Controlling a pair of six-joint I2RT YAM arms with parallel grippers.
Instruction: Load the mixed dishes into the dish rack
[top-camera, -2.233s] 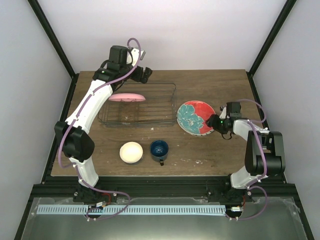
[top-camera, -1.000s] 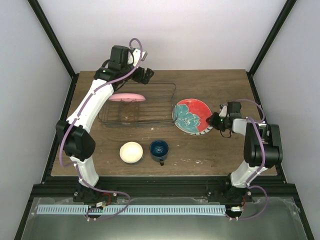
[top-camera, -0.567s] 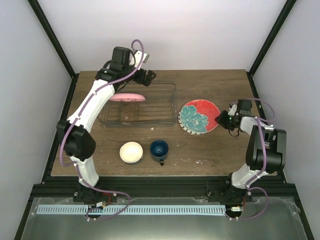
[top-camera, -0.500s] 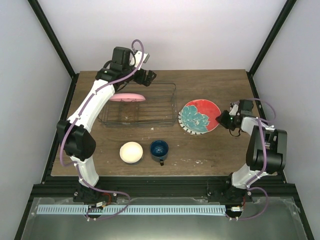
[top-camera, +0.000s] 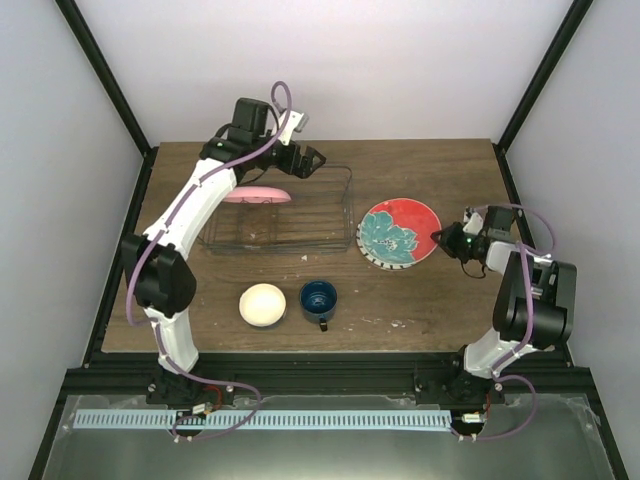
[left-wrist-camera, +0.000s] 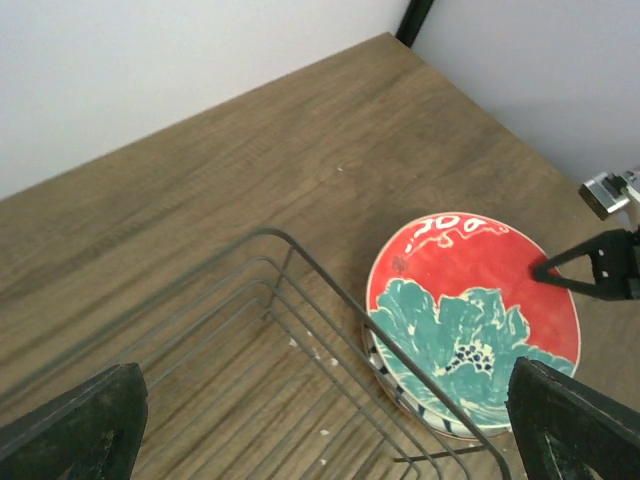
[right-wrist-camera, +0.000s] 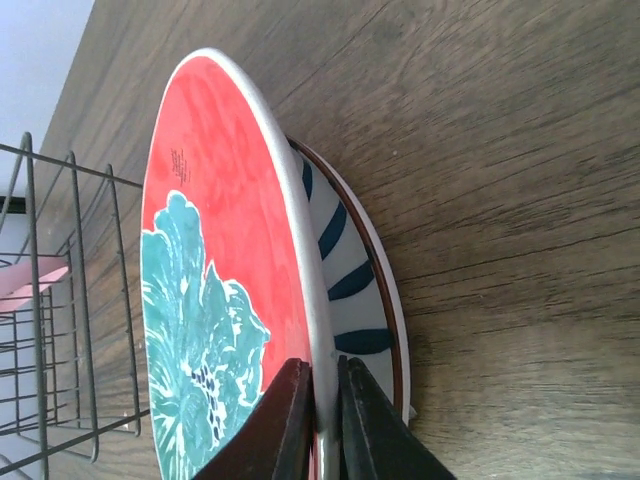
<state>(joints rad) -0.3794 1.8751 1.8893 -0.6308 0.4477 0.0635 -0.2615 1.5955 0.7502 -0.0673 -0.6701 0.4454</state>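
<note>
The red plate with teal flowers (top-camera: 398, 232) (left-wrist-camera: 470, 320) lies on the white plate with dark stripes (right-wrist-camera: 345, 290), right of the dish rack (top-camera: 350, 200). My right gripper (top-camera: 440, 238) (right-wrist-camera: 322, 400) is shut on the red plate's right rim, which is tipped up off the striped plate. The plain pink plate (top-camera: 254, 195) stands in the rack's left part. Over the rack's far right corner hovers my left gripper (top-camera: 315, 160) (left-wrist-camera: 320, 430), open and holding nothing. The cream bowl (top-camera: 262, 304) and dark blue mug (top-camera: 318, 298) sit in front of the rack.
The rack's wire corner (left-wrist-camera: 330, 290) lies just left of the stacked plates. Black frame posts (top-camera: 530, 80) rise at the table's back corners. White walls close in the back and sides.
My right gripper has drawn back to the right with the red plate, away from the rack, and closed tighter on its rim. The left gripper has swung right over the rack.
</note>
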